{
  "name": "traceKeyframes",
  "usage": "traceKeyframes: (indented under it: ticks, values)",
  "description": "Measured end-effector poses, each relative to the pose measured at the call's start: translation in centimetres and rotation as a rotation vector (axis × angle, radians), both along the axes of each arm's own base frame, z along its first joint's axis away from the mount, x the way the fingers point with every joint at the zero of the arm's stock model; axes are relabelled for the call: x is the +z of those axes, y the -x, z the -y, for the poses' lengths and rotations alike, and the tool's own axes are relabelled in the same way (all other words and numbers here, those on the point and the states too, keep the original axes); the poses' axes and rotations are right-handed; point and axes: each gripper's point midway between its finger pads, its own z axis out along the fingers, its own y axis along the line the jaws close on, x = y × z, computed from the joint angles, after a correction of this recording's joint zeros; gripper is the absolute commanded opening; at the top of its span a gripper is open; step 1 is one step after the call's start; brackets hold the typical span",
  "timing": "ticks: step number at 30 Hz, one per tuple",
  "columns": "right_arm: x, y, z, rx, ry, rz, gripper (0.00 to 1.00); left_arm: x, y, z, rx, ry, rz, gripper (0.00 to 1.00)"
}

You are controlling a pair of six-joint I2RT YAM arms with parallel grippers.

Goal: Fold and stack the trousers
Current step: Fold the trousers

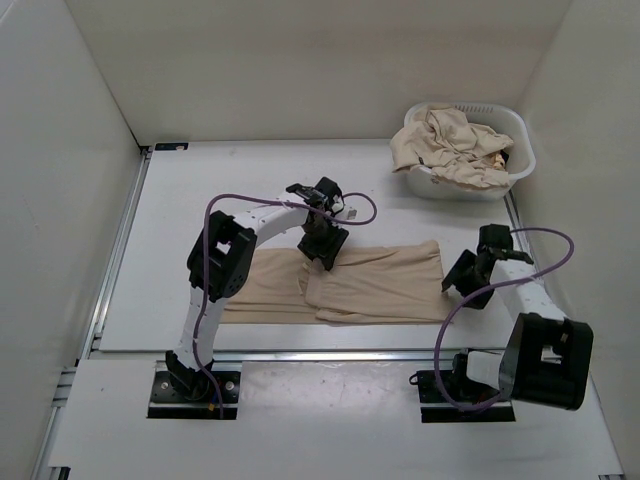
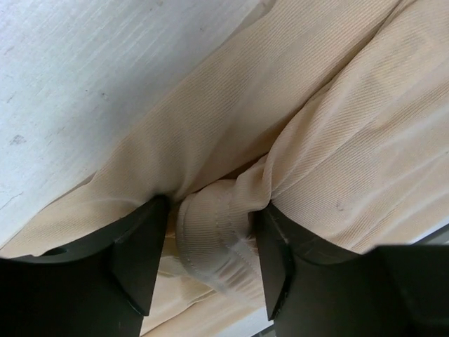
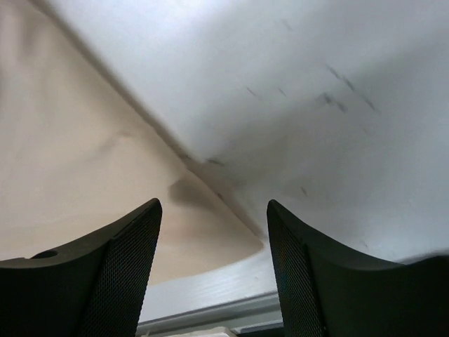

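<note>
Lie flat on the table [image 1: 200,200], the trousers [image 1: 380,285], nearer the arm bases than the laundry basket [image 1: 522,160] and to its left. Run lengthwise left to right, one end stopping almost below the basket's near wall; cannot tell which end is the waist. More beige cloth [image 1: 450,145] heaped inside the basket.

Reaches over from the far left of the basket in a high arch, the left gripper [image 1: 322,260], pointing down at mid-length. Straddles a raised fold; pinching or merely flanking, cannot tell.

Sits low nearer than the basket, the right gripper [image 1: 463,285], fingers [image 3: 133,253] parted over the trousers' corner, holding nothing.
</note>
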Motion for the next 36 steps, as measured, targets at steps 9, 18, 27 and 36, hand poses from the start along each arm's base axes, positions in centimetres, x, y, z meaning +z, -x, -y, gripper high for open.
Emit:
traceKeyframes:
  ticks: [9,18,27,36]
  values:
    - [-1.3,-4.6,-1.6,0.082,-0.125,0.017,0.61,0.4,-0.3,-0.5,0.007,-0.026,0.008,0.80]
    - [-2.0,-5.4,-3.3,0.113,-0.231,0.051,0.00,0.9,-2.0,-2.5,0.062,-0.053,0.024,0.87]
    - [-0.9,-4.5,-2.5,0.056,-0.255,0.037,0.00,5.2,-3.8,-9.4,0.223,-0.063,0.039,1.00]
    - [15.9,-9.4,2.6,0.055,0.023,0.338,0.00,6.2,-0.1,-23.4,0.516,-0.220,0.038,1.00]
